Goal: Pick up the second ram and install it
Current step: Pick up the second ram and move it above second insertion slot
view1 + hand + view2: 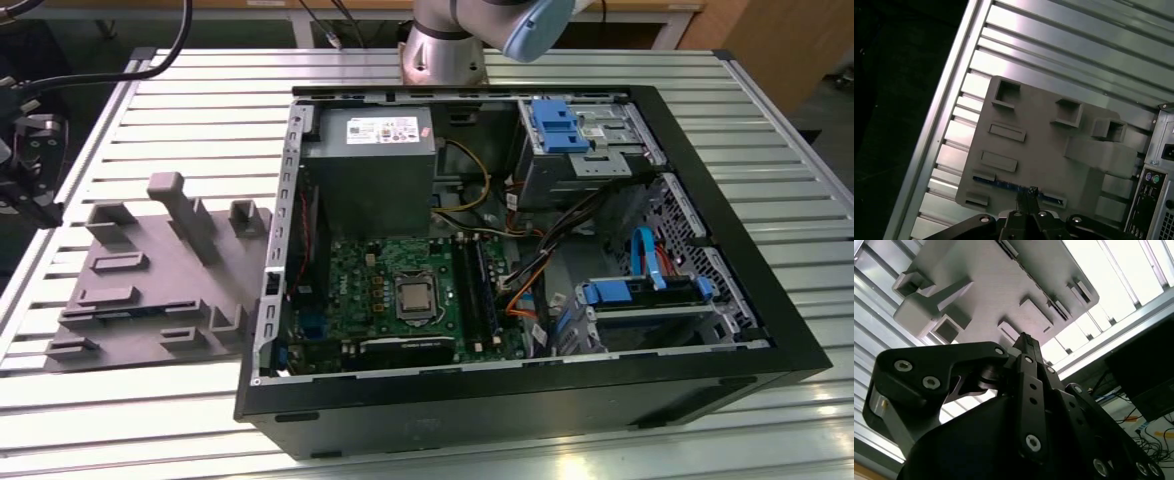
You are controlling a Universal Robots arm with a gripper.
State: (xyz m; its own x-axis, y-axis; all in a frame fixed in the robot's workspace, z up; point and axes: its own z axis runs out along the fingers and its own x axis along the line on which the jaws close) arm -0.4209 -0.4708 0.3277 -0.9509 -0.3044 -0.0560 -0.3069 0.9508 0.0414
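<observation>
Gripper (1026, 193) over second ram (1001, 184), seemingly part-hidden

Nothing written can be read. In the exterior view a white label (383, 128) with small coloured marks and lines of fine print lies on the grey power supply (374, 185) inside the computer case (534, 395). It sits at about 12 o'clock from the green motherboard (380, 290), and its lettering is too small to make out. The processor (415, 297) at the board's middle bears faint marks, which are also illegible.
</observation>
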